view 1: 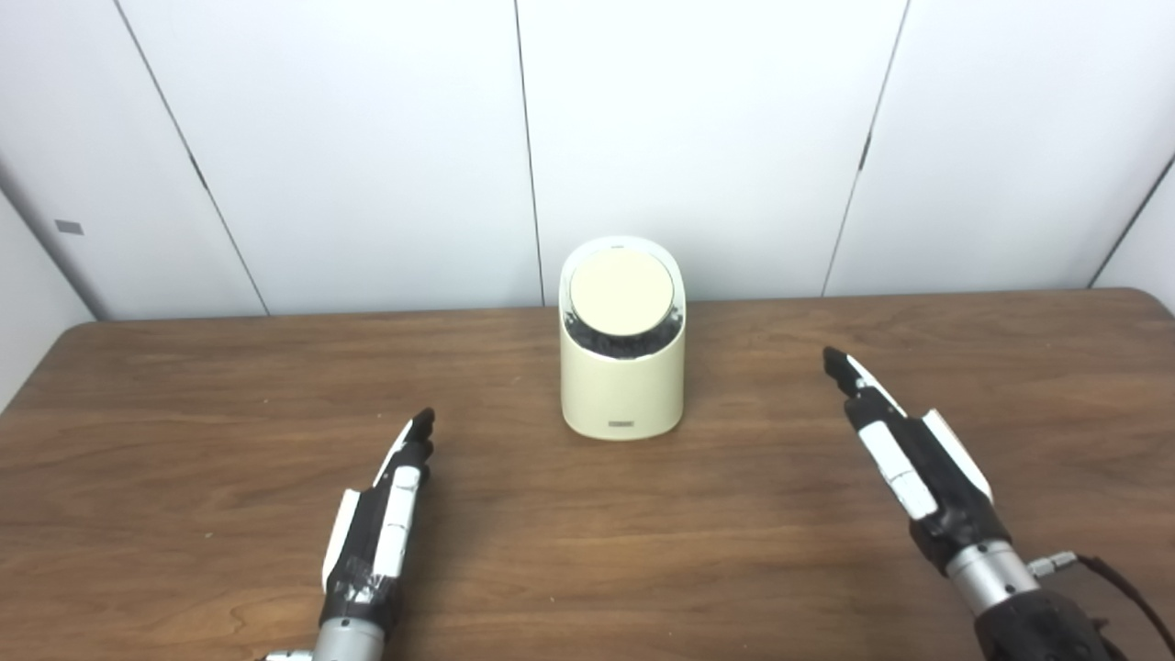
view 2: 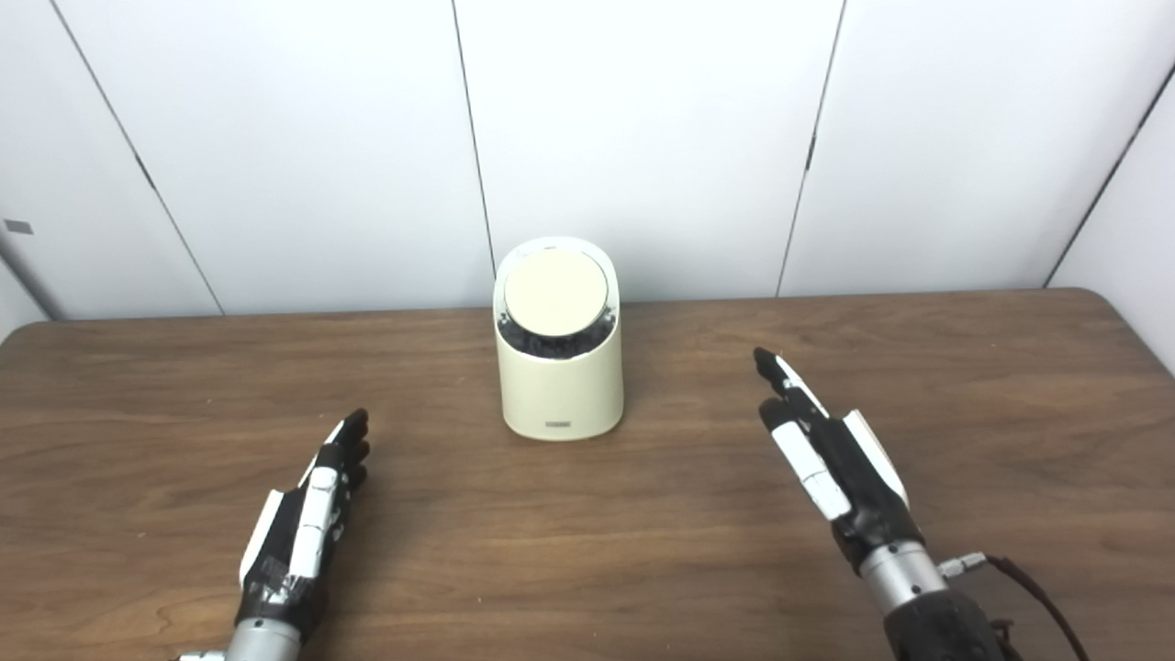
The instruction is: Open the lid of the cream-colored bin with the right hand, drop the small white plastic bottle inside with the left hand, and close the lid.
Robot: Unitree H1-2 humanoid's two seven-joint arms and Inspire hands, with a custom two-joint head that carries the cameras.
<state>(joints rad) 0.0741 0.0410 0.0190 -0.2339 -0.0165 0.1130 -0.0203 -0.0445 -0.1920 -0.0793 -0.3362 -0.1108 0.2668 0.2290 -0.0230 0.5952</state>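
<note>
Bin [view 1: 622, 367] is stood upright at table [view 1: 184, 386] centre, long axis vertical, slanted lid [view 1: 621, 294] shut and faced toward the robot, likely for easy reach. Left hand [view 1: 376, 528] is laid at 7 o'clock of it, right hand [view 1: 904, 454] at 4 o'clock; both are held flat, fingers straight and together, nothing gripped. No bottle is seen, possibly already inside.

Bin [view 1: 622, 386]: cream-colored, rounded, upright at the middle of the far side of the wooden surface [view 1: 587, 551].
Lid [view 1: 621, 293]: round, cream disc, slanted toward the camera, closed; dark liner visible around its lower rim.
</note>
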